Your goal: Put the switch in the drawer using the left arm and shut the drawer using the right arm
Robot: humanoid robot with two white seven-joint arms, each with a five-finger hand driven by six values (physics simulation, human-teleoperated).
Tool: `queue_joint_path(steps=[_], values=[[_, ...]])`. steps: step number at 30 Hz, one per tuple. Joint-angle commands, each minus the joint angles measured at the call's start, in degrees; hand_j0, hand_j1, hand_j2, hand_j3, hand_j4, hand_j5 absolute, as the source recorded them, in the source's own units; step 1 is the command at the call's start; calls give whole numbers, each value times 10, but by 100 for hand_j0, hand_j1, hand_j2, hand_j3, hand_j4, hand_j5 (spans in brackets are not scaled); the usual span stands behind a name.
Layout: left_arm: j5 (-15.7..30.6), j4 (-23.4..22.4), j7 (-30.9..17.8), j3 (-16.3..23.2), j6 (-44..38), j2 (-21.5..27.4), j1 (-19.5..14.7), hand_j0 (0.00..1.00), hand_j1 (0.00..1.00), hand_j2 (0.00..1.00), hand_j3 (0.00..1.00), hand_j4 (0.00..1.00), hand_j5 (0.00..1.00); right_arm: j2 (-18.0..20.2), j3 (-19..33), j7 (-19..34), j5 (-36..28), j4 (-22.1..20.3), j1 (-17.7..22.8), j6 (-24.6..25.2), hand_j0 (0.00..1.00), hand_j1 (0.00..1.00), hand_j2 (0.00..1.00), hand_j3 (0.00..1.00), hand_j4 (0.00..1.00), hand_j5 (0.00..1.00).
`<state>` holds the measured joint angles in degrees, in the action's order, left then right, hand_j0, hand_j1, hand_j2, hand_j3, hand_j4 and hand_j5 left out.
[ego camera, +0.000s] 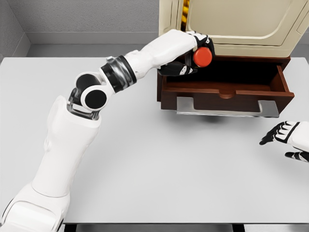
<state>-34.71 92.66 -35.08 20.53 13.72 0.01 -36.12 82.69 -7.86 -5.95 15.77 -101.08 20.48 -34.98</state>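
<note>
My left hand (pixel 193 57) reaches across the table and is shut on the switch (pixel 203 56), a round red button on a dark base. It hangs over the left end of the open drawer (pixel 227 92), a dark brown wooden tray pulled out from the cabinet. A silver handle (pixel 227 108) runs along the drawer's front. My right hand (pixel 285 137) rests low at the right edge of the table, its fingers spread and holding nothing, a little below and right of the handle.
A cream cabinet (pixel 236 24) with a yellow strip stands on the brown drawer unit at the back. The grey table (pixel 159 164) spreads out below, with its front edge near the bottom of the view.
</note>
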Motion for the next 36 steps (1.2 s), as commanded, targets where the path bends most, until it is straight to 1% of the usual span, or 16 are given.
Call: queue_joint_path(steps=[1,4,5,6,8,9,12,13,15,16,17,24,31,34,35,36], values=[[-26,6,1,0,0,0,0,35,35,35,35,35,35,2,0,0,-4,0,0,0,76,76,76,76,76,76],[-45,6,1,1,2,0,-1,35,35,35,35,35,35,2,-1,0,-13,0,1,0,75,75,75,75,75,75],[-47,6,1,6,2,0,-2,35,35,35,35,35,35,2,-1,0,-13,0,1,0,75,75,75,75,75,75],[-48,6,1,12,1,0,-10,36,36,36,36,36,36,2,-1,0,-13,0,1,0,75,75,75,75,75,75],[-66,5,1,13,0,0,-11,37,37,37,37,37,37,2,-1,0,-13,0,1,0,75,75,75,75,75,75],[-67,6,1,16,0,0,-11,38,38,38,38,38,38,2,-1,0,-14,0,1,0,75,75,75,75,75,75],[-68,6,1,18,1,0,-11,59,59,59,59,59,59,2,-1,0,-14,-1,1,0,75,75,75,75,75,75],[-68,6,1,18,2,0,-11,60,60,60,60,60,60,2,-1,0,-14,0,1,0,75,75,75,75,75,75],[-68,5,1,18,2,0,-11,70,70,70,70,70,70,2,-1,0,-14,-1,1,0,75,75,75,75,75,75],[-68,5,1,19,2,0,-11,73,73,73,73,73,73,3,-1,0,-14,-1,2,0,75,75,75,75,75,75],[-68,5,1,19,2,0,-10,77,77,77,77,77,77,2,-1,0,-14,-1,2,0,75,75,75,75,75,75],[-68,6,1,21,2,0,-10,80,80,80,80,80,80,3,-1,0,-14,-1,3,0,75,75,75,75,75,75],[-69,7,1,21,2,0,-9,80,80,80,80,80,80,2,-1,0,-14,-1,3,0,75,75,75,75,75,75],[-68,13,1,21,3,0,-5,80,80,80,80,80,80,2,-1,0,-17,-1,4,0,74,74,74,74,74,74],[-65,19,1,21,3,0,-3,80,80,80,80,80,80,3,-1,0,-18,-1,4,0,74,74,74,74,74,74],[-63,35,1,21,3,0,2,80,80,80,80,80,80,3,-1,0,-18,-1,4,0,74,74,74,74,74,74]])
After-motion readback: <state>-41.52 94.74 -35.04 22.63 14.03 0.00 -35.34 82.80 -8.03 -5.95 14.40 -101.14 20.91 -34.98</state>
